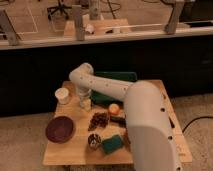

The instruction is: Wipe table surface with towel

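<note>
Green towel (125, 77) lies at the counter's (75, 150) far edge, long axis left-right, just right of and beyond my pincer (86, 103), which hangs beside the white cup (62, 95). Pincer apart or together: I cannot tell.

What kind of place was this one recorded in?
Probably an office or lab: a wheeled office chair beyond a long ledge, and a wooden table holding small objects. The gripper hangs over the table beside a white cup.
</note>
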`<action>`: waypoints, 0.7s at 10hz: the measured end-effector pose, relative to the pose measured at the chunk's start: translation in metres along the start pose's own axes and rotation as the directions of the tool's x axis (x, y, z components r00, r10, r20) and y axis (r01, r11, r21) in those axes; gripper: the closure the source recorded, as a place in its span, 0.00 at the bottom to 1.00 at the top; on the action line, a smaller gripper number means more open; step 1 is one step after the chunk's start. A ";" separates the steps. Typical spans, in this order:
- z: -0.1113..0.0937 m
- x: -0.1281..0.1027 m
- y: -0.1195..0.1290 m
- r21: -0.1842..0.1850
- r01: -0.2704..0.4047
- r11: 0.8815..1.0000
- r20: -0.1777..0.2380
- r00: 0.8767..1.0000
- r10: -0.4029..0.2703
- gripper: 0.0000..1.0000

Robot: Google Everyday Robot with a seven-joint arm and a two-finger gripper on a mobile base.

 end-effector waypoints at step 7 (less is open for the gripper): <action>0.012 0.001 0.001 -0.004 -0.004 1.000 -0.012 1.000 0.004 0.20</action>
